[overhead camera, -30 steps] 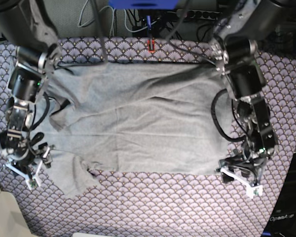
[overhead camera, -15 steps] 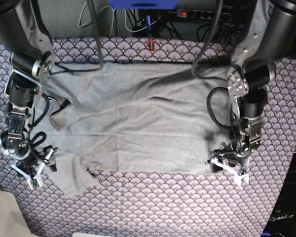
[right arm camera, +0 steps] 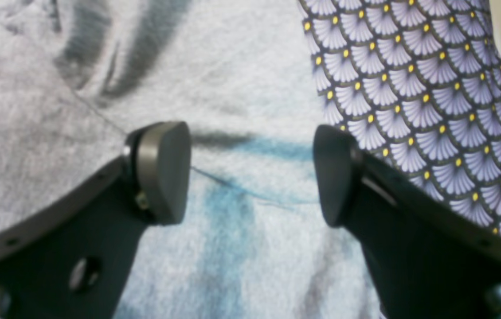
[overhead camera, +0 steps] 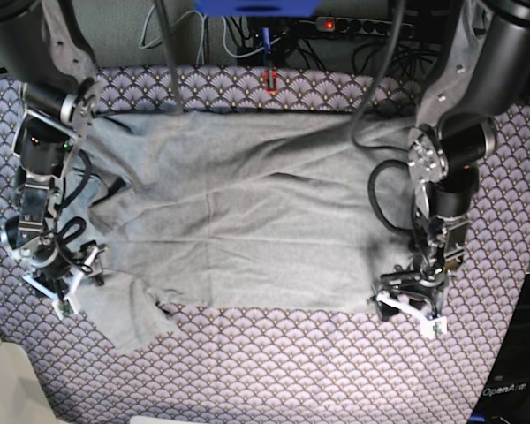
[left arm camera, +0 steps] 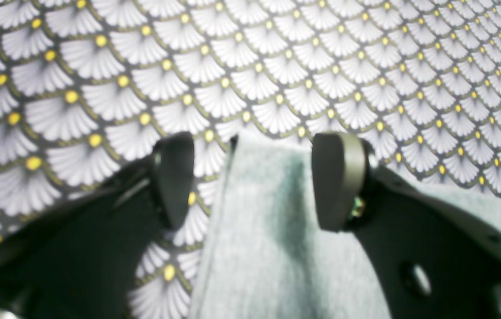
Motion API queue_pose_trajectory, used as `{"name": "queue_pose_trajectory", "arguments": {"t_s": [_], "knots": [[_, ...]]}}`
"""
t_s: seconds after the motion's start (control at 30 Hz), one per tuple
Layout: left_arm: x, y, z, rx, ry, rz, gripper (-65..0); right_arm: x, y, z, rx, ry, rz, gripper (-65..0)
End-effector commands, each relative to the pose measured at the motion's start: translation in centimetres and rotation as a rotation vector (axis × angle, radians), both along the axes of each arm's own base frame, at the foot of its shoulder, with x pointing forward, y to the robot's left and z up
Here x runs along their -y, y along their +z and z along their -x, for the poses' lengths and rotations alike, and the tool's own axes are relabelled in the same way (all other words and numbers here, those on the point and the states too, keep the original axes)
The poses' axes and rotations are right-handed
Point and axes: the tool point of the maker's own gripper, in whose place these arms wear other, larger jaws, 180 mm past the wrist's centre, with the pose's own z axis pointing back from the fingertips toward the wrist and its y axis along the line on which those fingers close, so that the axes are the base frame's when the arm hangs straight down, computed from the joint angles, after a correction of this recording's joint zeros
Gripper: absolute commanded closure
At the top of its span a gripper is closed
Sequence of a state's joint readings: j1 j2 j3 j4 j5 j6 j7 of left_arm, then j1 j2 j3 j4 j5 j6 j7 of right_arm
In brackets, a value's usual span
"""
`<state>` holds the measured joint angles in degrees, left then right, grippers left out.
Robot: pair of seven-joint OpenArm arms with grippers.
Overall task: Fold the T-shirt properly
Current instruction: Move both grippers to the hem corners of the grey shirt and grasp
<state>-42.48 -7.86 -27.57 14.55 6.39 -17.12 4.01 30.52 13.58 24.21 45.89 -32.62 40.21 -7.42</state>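
The light grey T-shirt [overhead camera: 265,221] lies spread flat, one sleeve [overhead camera: 132,314] angling out at the lower left. My left gripper [overhead camera: 399,299] is at the shirt's lower right corner. In the left wrist view its fingers [left arm camera: 173,177] stand apart, open, with the shirt's corner [left arm camera: 268,212] lying between them, and the left gripper [left arm camera: 255,177] hangs low over it. My right gripper [overhead camera: 71,274] is at the shirt's left side by the sleeve. The right gripper [right arm camera: 250,173] is open over grey T-shirt fabric [right arm camera: 215,88], near its edge.
A purple fan-scale cloth [overhead camera: 274,371] covers the table under the shirt and shows beside it [right arm camera: 410,88]. Cables and a power strip [overhead camera: 353,26] run along the back edge. A pale object [overhead camera: 4,380] sits at the lower left corner.
The left arm has lowered its gripper over the shirt's lower right corner. The right gripper has shifted slightly up and onto the shirt beside the sleeve. Both stayed open.
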Motion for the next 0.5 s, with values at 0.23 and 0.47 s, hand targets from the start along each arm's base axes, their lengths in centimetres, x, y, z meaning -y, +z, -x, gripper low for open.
{"name": "queue_pose_trajectory", "arguments": {"t_s": [0.23, 0.47], "knots": [[0.7, 0.4, -0.6, 0.066, 0.015, 0.032, -40.5, 0.9, 2.0, -1.0, 0.061, -0.009, 0.007, -44.0], [0.7, -0.1, -0.1, 0.063, 0.017, 0.032, -40.3, 0.8, 2.0, -1.1, 0.061, -0.008, 0.006, -44.0]]}}
